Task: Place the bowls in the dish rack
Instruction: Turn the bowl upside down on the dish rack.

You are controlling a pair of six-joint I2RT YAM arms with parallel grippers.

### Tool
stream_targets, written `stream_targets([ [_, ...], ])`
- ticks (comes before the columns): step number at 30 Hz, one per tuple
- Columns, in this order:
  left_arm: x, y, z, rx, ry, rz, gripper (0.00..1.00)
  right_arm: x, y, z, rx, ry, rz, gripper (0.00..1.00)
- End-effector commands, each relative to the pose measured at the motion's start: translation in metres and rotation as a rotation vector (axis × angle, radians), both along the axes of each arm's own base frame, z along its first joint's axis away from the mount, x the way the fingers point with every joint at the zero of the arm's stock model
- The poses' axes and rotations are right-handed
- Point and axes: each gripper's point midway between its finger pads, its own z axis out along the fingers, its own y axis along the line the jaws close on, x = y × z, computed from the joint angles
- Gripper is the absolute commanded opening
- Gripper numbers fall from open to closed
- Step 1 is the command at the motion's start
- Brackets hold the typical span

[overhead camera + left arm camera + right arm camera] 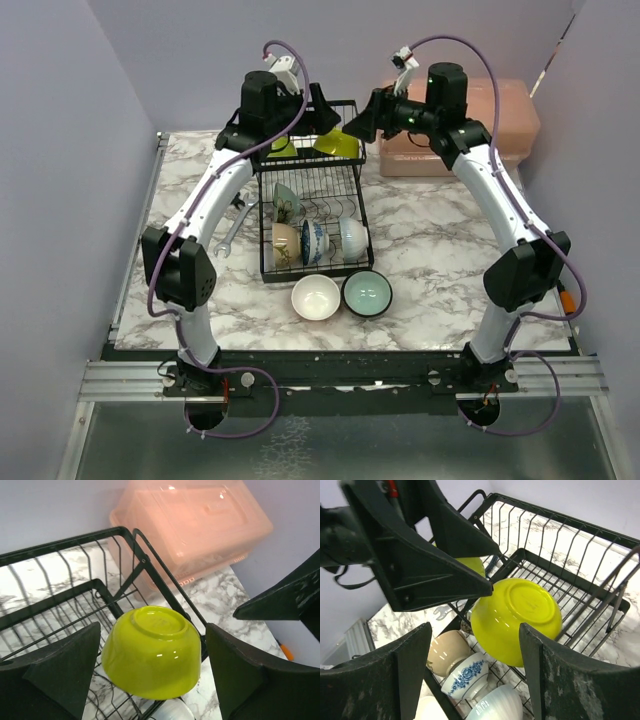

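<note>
Your black wire dish rack (330, 195) is mostly loaded; a round white bowl (315, 297) and pale teal bowl (367, 294) sit on the marble bench (430, 260). Your left fingers (55, 675) and right fingers (570, 680) gape, empty.

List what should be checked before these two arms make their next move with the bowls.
1. Left gripper open: ok, its fingers are spread either side of a yellow-green bowl.
2. Right gripper open: ok, its fingers are spread wide.
3. Yellow-green bowl inside the dish rack: ok, it lies upside down and tilted on the upper shelf.
4. Grippers safely apart: cannot tell, both crowd the same end of the upper shelf.
5. All bowls loaded: not ok, the white bowl and teal bowl stand on the table in front of the rack.
</note>
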Motion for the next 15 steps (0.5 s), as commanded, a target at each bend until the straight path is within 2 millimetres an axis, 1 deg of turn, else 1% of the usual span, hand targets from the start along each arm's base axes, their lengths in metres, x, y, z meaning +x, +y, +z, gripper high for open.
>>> stream_targets([
  [1, -0.006, 0.047, 0.052, 0.006, -0.135, 0.191, 0.86, 0.003, 0.009, -0.022, -0.152, -0.016, -0.054, 0.74],
  [5, -0.016, 0.082, 0.051, 0.026, -0.134, 0.295, 0.87, 0.008, 0.015, -0.034, -0.235, -0.026, -0.101, 0.75],
  [8, -0.029, 0.099, 0.045, 0.043, -0.128, 0.317, 0.89, 0.01, 0.021, -0.042, -0.26, -0.028, -0.105, 0.77],
  [11, -0.045, 0.109, 0.038, 0.062, -0.125, 0.316, 0.89, 0.013, 0.026, -0.052, -0.287, -0.01, -0.112, 0.77],
  [15, -0.067, 0.112, 0.028, 0.077, -0.116, 0.293, 0.89, 0.019, 0.029, -0.064, -0.335, 0.004, -0.138, 0.77],
])
